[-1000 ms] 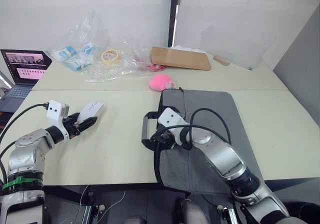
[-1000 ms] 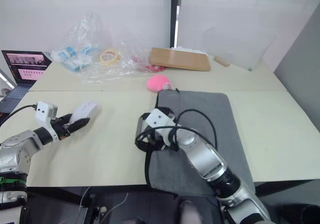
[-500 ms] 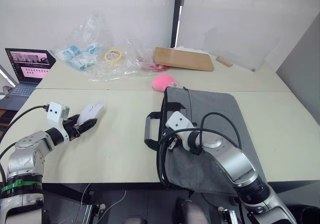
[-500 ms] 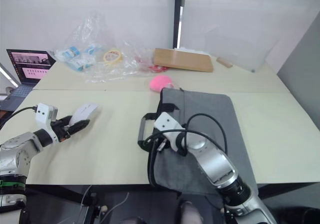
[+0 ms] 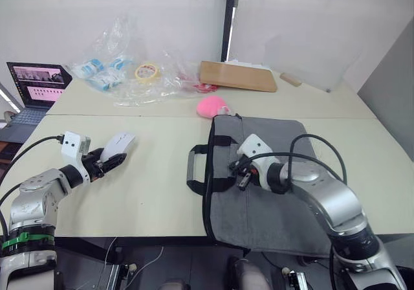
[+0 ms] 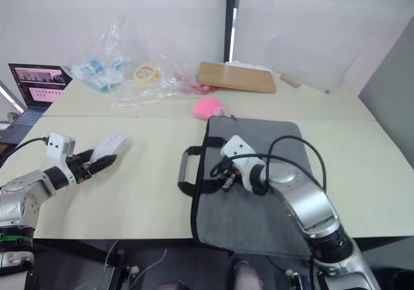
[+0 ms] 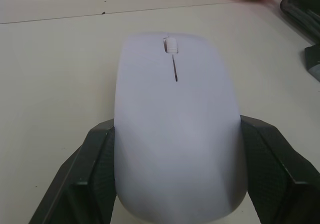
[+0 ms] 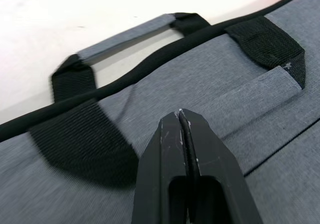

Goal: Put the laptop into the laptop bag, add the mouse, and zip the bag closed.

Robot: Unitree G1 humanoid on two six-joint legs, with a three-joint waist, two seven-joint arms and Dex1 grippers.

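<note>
Two pale beige tables stand end to end before a white wall, with a seam between them. No brand or writing can be read on anything; the small dark laptop [image 5: 35, 86] at the far left edge shows a lit pinkish screen too small to make out.

On the near table the left gripper [image 5: 115, 161] lies low near the left edge, its two black fingers [image 7: 97, 171] spread just wide enough to clasp the sides of the mouse [image 7: 176, 119]. The mouse is smooth, white and oval, with a small scroll wheel and a thin dark slit on top, and it is held above the table surface.

The bag [image 5: 278, 180] lies flat near the middle of the near table, its front end hanging over the near edge. It is grey woven fabric with black trim, and a strap handle [image 5: 200, 168] sticks out on its left side. The right gripper [image 5: 240, 174] hovers over the bag's left part, near the handle straps; its fingers [image 8: 165, 169] are pressed together with nothing between them.

A fluffy pink ball [image 5: 210, 106] sits just beyond the bag's far left corner. On the far table lie crinkled clear plastic bags [image 5: 123, 63], a tape roll [image 5: 146, 72] and a flat wooden board [image 5: 236, 76].
</note>
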